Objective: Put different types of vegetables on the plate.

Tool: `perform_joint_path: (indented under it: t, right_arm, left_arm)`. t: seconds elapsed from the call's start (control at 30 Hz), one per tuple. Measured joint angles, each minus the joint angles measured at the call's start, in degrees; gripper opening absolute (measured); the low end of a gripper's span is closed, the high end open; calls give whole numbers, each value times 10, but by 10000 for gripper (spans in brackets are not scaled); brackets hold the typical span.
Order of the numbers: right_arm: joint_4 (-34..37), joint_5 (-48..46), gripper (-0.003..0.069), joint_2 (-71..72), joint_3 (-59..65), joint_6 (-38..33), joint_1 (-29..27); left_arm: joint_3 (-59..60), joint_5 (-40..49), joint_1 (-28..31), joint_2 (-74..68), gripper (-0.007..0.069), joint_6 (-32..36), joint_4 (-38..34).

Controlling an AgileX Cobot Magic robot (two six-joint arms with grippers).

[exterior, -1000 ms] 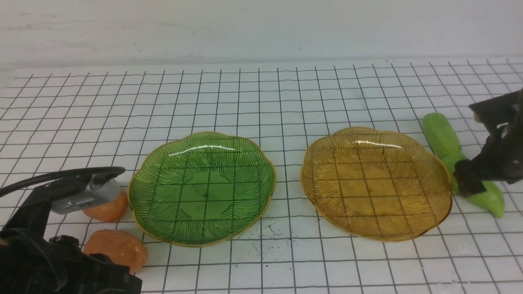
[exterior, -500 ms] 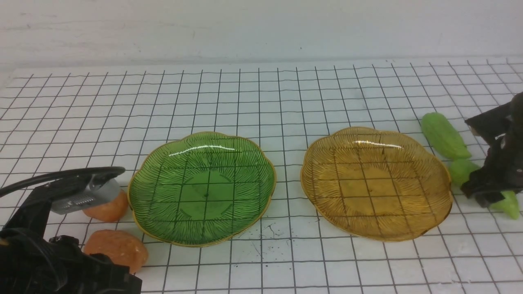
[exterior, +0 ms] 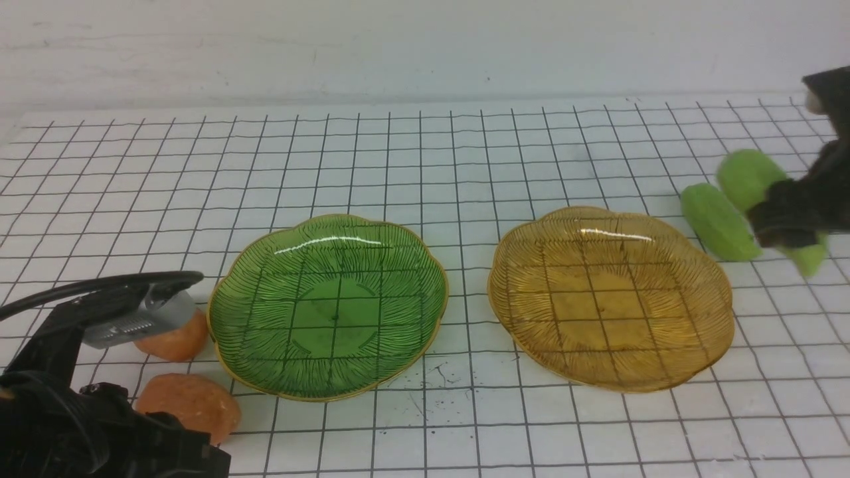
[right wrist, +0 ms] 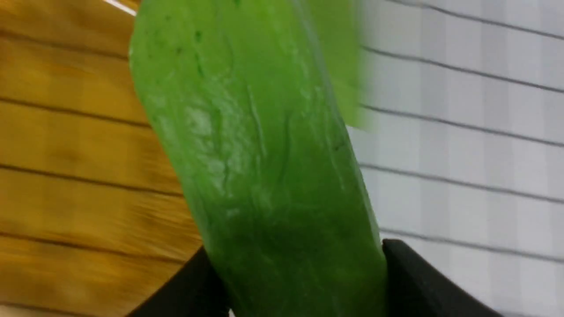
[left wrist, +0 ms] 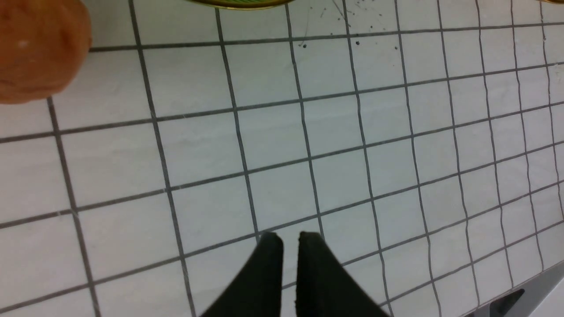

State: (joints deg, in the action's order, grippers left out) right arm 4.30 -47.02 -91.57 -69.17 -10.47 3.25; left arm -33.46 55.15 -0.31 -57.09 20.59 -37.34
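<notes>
**Right gripper pinches one cucumber piece beside the amber plate**

The held cucumber piece (exterior: 745, 174) is light green and tapered. It sits tilted in the right gripper (exterior: 790, 214) at the right edge of the front view, thick end up and away, thin tip hanging low. It looks clear of the table, though the front view alone does not settle that. In the right wrist view the black fingers (right wrist: 418, 281) press against both of its sides, and the blurred amber plate and the grid lines show behind it.

The second cucumber piece (exterior: 718, 222) lies on the table just beside the held one, between it and the amber plate (exterior: 664, 372), close to that plate's far right rim. The amber plate holds nothing. To its left, apart from it, stands the green plate (exterior: 265, 372), which also holds nothing.

Two orange-brown potato lumps lie left of the green plate: the far potato lump (exterior: 178, 340) close to its rim and partly under the left arm, and the near potato lump (exterior: 192, 401) in front of it.

The left gripper (left wrist: 290, 237) hangs low over bare squares of the gridded table (exterior: 425, 153), its fingers pressed almost together with nothing between them.
</notes>
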Motion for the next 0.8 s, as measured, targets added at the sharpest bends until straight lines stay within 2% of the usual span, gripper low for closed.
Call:
perform_joint_path:
  t: [0.03, 0.13, 0.3, 0.4, 0.43, 0.47, 0.53, 0.57, 0.67, 0.8]
  right_arm:
    - [42, 11, 397, -10, 0, -9, 14]
    - [100, 47, 397, -45, 0, -34, 44]
    - [117, 86, 397, -106, 0, -41, 71]
    - [120, 87, 426, -118, 0, -41, 72]
    - [120, 87, 465, -121, 0, -38, 72]
    - [121, 86, 545, -121, 0, -34, 73]
    - [119, 86, 583, -121, 0, -31, 73]
    - [112, 84, 647, -121, 0, -25, 73]
    - [89, 82, 682, -121, 0, -23, 74]
    - [51, 76, 685, -121, -13, -18, 72]
  left_arm:
    - [0, 0, 0, 0, 34, 0, 0]
    - [0, -1, 0, 0, 34, 0, 0]
    - [0, -2, 0, 0, 34, 0, 0]
    - [0, -10, 0, 0, 34, 0, 0]
    - [0, -14, 0, 0, 34, 0, 0]
    - [0, -16, 0, 0, 34, 0, 0]
    - [0, -16, 0, 0, 34, 0, 0]
    - [0, -16, 0, 0, 34, 0, 0]
    - [0, -17, 0, 0, 34, 0, 0]
    - [0, -17, 0, 0, 34, 0, 0]
